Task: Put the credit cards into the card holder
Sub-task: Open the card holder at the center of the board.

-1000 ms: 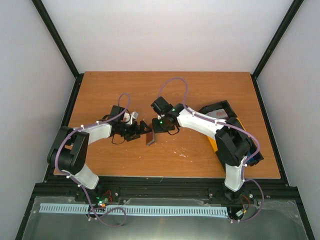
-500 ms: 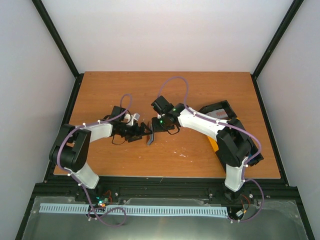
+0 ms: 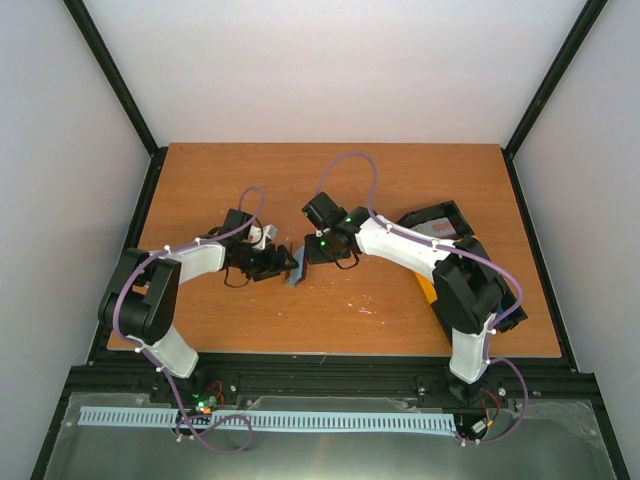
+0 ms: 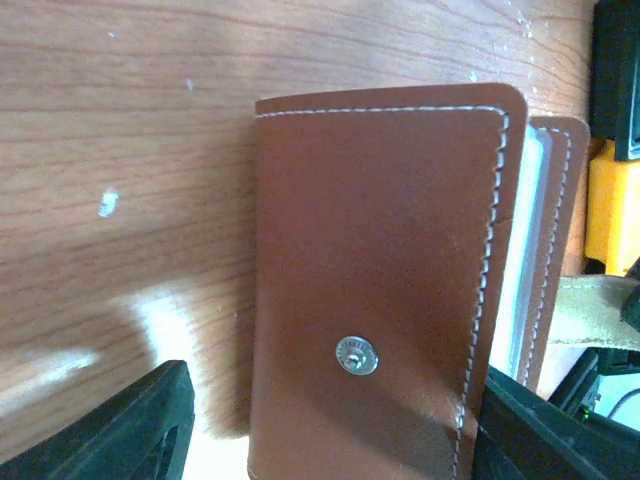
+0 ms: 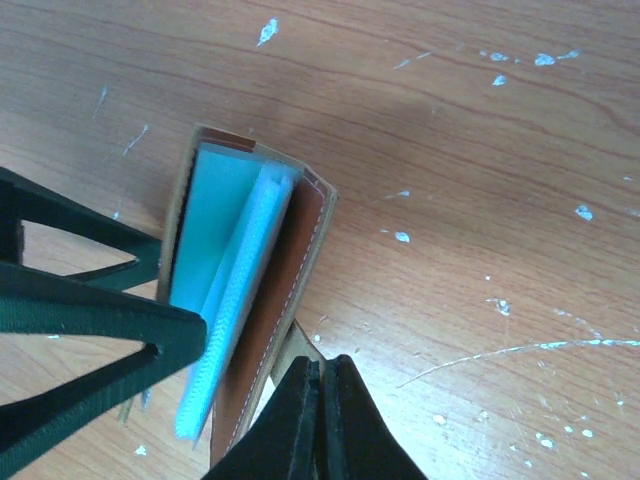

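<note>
The brown card holder (image 4: 380, 250) stands on edge on the table, partly open, with its metal clasp (image 4: 356, 355) facing the left wrist camera. Its grey-blue sleeves (image 5: 225, 260) show in the right wrist view and in the top view (image 3: 293, 272). My left gripper (image 4: 330, 440) is open, with one finger on each side of the holder. My right gripper (image 5: 320, 368) is shut on the holder's tan strap (image 5: 298, 345) and pulls it sideways. In the top view the two grippers (image 3: 287, 263) (image 3: 309, 257) meet at the holder. No credit card shows clearly.
A black tray (image 3: 447, 215) and a yellow tray (image 3: 428, 288) lie at the right of the table, partly under the right arm. Their edges show in the left wrist view (image 4: 612, 200). The wooden table (image 3: 330, 180) has white scuffs.
The card holder has opened and turned, and now shows its grey-blue inside from above instead of brown. Both grippers stay at it, and the left one has shifted slightly right.
</note>
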Tool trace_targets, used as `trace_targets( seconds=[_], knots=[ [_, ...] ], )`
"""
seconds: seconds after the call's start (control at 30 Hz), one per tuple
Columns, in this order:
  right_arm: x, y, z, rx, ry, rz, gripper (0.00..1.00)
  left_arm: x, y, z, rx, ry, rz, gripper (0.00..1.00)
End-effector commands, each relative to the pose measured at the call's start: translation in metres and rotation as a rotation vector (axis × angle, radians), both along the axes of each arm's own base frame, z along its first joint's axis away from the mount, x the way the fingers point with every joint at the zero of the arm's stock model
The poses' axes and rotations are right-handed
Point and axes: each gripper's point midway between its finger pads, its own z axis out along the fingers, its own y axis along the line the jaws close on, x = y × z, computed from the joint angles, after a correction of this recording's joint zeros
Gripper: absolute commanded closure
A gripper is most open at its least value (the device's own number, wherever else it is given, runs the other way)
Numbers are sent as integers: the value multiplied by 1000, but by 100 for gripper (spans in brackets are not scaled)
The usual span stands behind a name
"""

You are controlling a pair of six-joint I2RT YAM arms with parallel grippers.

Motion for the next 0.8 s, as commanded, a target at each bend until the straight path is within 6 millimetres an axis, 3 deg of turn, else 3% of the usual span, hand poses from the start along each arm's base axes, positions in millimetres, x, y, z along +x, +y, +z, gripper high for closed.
trace_targets(
  seconds=[0.0,0.27,0.43,0.5,0.6,0.77],
  knots=[
    [3,-15,2,-53,-27,-42,97,9,14,-1,95,-18,38,30],
    [6,-36,-11,-161,-48,-77,94,8,20,-6,134,-12,47,40],
    [12,-37,5,-156,-96,-79,64,6,15,-6,104,2,29,49],
    [14,-36,17,-132,-124,-80,59,5,13,-5,94,4,25,52],
    [16,-33,32,-99,-158,-72,58,4,12,-4,83,7,20,54],
    [19,-30,55,-74,-245,-74,65,3,9,0,64,5,12,54]
  ],
)
